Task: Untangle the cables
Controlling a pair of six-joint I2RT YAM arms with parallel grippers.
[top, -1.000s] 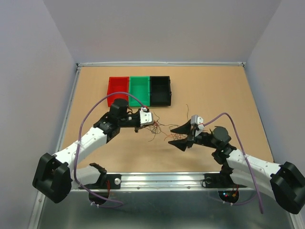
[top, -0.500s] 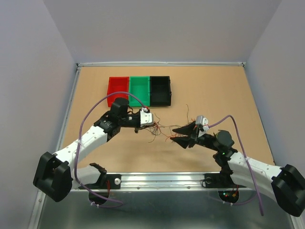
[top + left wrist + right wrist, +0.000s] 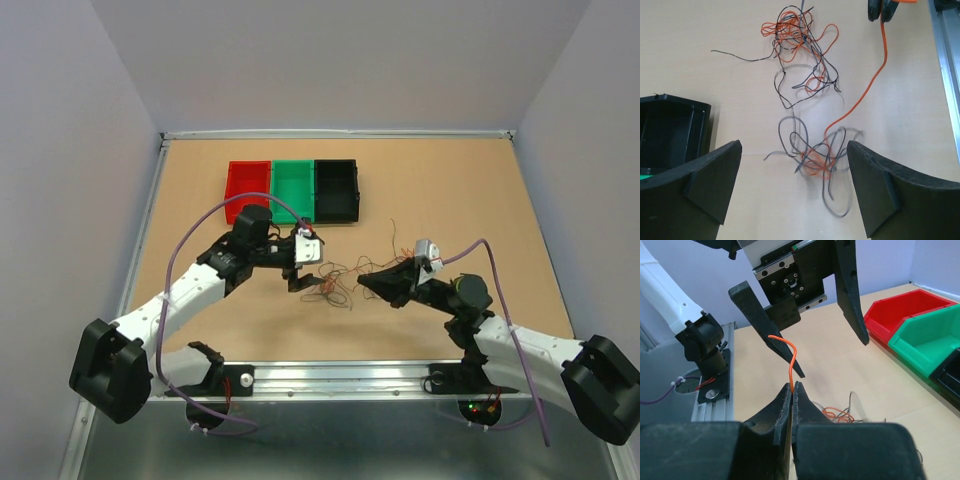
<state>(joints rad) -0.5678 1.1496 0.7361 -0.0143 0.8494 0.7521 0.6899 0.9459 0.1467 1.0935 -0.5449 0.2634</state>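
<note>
The cables are thin orange and black wires in a loose tangle on the tabletop, with a blurred bunch of them below my left gripper's open fingers. My left gripper is open and holds nothing. One orange cable runs from that bunch up to my right gripper, which is shut on its end. In the top view the cables lie between the left gripper and the right gripper. In the right wrist view the left gripper faces me, its jaws wide apart.
A red bin, a green bin and a black bin stand side by side behind the left gripper. The black bin is close to the left gripper's left finger. A metal rail runs along the near edge.
My left gripper has opened and let go of the cables, which dropped onto the table. My right gripper has shut on the orange cable.
</note>
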